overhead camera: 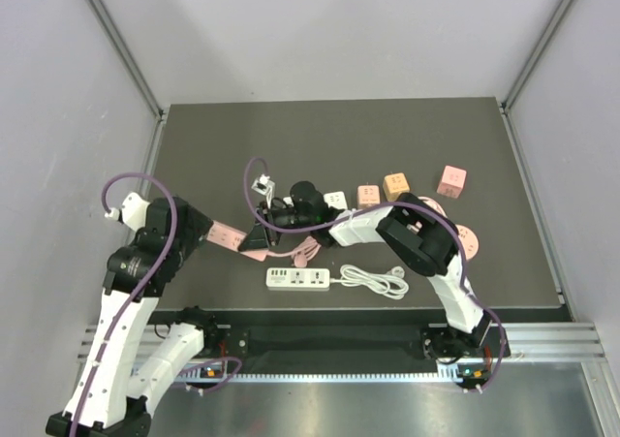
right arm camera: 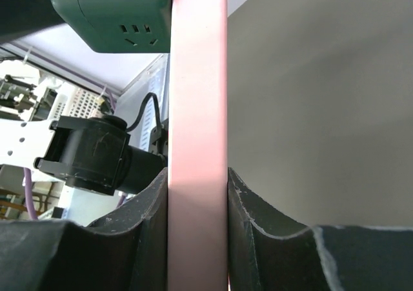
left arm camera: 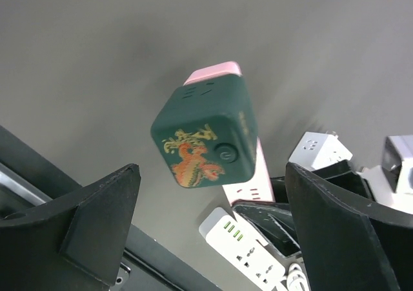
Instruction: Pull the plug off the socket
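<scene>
A white power strip (overhead camera: 298, 279) is lying in the lower middle of the top view, on the dark grey table (overhead camera: 320, 127). Its white cable (overhead camera: 373, 280) is lying coiled just to the right of it. Four small cube adapters are sitting in a loose row across the centre right. A white one (overhead camera: 335, 200) is on the left, then a pale pink one (overhead camera: 368, 196), an orange one (overhead camera: 395, 185), and a pink one (overhead camera: 451, 180) well apart to the right. A round pink piece (overhead camera: 468, 241) is showing only partly below them. Grey walls are standing around the table.
</scene>
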Tool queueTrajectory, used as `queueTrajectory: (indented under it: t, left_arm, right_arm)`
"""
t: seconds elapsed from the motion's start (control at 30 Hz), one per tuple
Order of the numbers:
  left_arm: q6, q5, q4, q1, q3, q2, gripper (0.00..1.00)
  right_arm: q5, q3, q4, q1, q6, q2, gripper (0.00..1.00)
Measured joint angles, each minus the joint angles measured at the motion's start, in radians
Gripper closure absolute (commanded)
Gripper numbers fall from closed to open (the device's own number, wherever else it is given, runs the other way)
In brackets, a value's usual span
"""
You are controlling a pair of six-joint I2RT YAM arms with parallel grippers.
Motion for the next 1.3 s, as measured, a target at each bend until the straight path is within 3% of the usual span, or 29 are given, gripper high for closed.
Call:
queueTrajectory:
  t: [0.6, 0.77, 0.83, 0.87, 0.9, 0.93, 1.0, 1.1, 1.17, 1.27, 1.3]
  left_arm:
    - [-0.076, -0.002, 0.05, 0.0, -0.101, -0.043, 0.04]
    - [-0.08, -0.003, 0.083, 0.0, -0.116, -0.043, 0.1]
    - [-0.081, -0.006, 0.093, 0.0, -0.12, -0.043, 0.17]
    - [-0.081, -0.006, 0.098, 0.0, -0.121, -0.043, 0.35]
    - [-0.083, 0.0, 0.109, 0.0, -0.121, -0.048, 0.47]
    - [-0.086, 0.001, 0.117, -0.001, -0.122, -0.051, 0.76]
    - [-0.089, 0.016, 0.145, 0.0, -0.123, -0.066, 0.99]
    - [-0.068, 0.014, 0.146, 0.0, -0.123, -0.083, 1.0]
    - [-0.058, 0.01, 0.15, 0.001, -0.123, -0.083, 1.0]
    - [-0.045, 0.002, 0.151, 0.004, -0.123, -0.08, 1.0]
    - [-0.034, 0.006, 0.15, 0.004, -0.123, -0.08, 1.0]
  right_arm:
    - [-0.029, -0.012, 0.082, 0.0, 0.073, -0.001, 1.0]
    - [-0.053, -0.012, 0.118, 0.0, 0.09, -0.001, 1.0]
    - [-0.063, -0.012, 0.13, 0.0, 0.098, -0.001, 1.0]
    - [-0.067, -0.012, 0.134, 0.001, 0.101, -0.001, 1.0]
    - [-0.07, -0.012, 0.135, 0.004, 0.101, -0.001, 1.0]
    - [-0.071, -0.012, 0.137, 0.006, 0.107, -0.001, 1.0]
    - [-0.066, -0.011, 0.142, 0.01, 0.105, -0.001, 0.98]
    - [-0.068, 0.003, 0.135, 0.013, 0.095, -0.001, 0.8]
    - [-0.071, 0.024, 0.1, 0.016, 0.074, -0.001, 0.73]
    - [-0.075, 0.077, -0.016, 0.022, 0.016, 0.0, 0.56]
    - [-0.073, 0.105, -0.063, 0.026, -0.006, 0.002, 0.45]
